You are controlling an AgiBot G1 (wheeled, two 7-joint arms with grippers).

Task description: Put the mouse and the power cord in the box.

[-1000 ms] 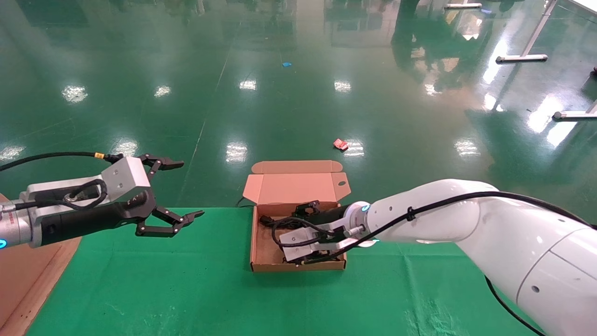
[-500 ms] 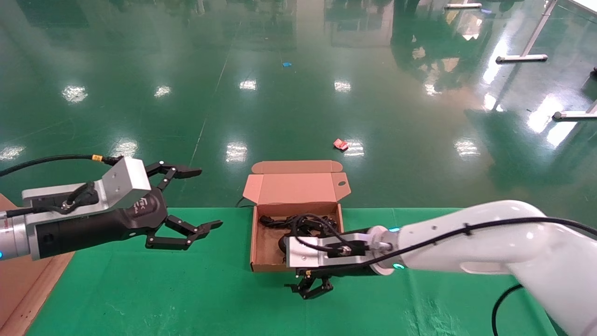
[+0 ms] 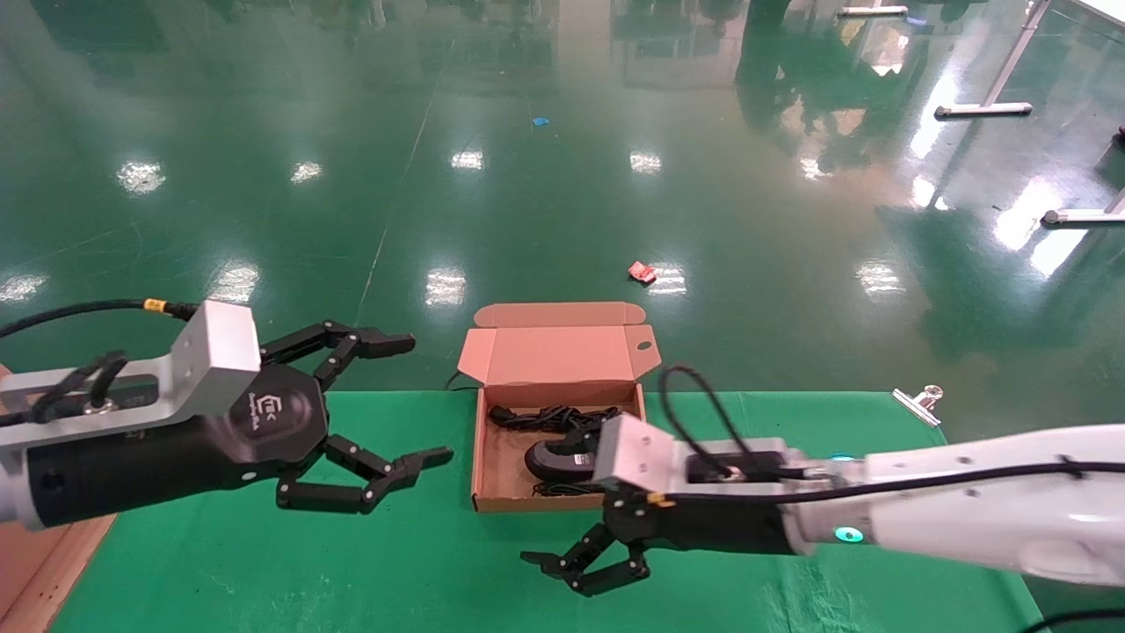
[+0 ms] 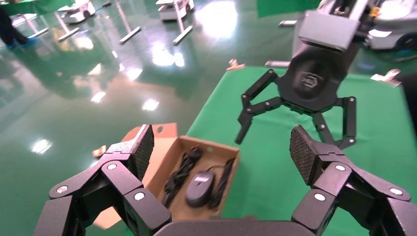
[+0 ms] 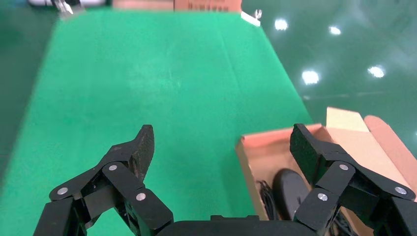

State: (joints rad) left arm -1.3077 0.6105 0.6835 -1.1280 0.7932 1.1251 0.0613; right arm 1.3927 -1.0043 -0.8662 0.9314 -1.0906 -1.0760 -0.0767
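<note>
The brown box (image 3: 494, 461) stands open on the green cloth, its lid (image 3: 557, 353) leaning back. Inside lie the black mouse (image 3: 549, 459) with its white label and, along the far wall, the bundled power cord (image 3: 545, 417). My right gripper (image 3: 554, 573) hangs open and empty over the cloth just in front of the box. My left gripper (image 3: 431, 396) is open and empty, raised to the left of the box. The left wrist view shows the mouse (image 4: 199, 188) between the power cord (image 4: 181, 169) and its own thin cable (image 4: 223, 178).
A metal binder clip (image 3: 918, 403) lies at the table's far right edge. A brown board (image 3: 35, 536) borders the cloth at the left. Beyond the table is shiny green floor with a red scrap (image 3: 642, 272).
My right gripper has pulled out of the box toward the near side, open, leaving the mouse inside. My left gripper has moved right, closer to the box.
</note>
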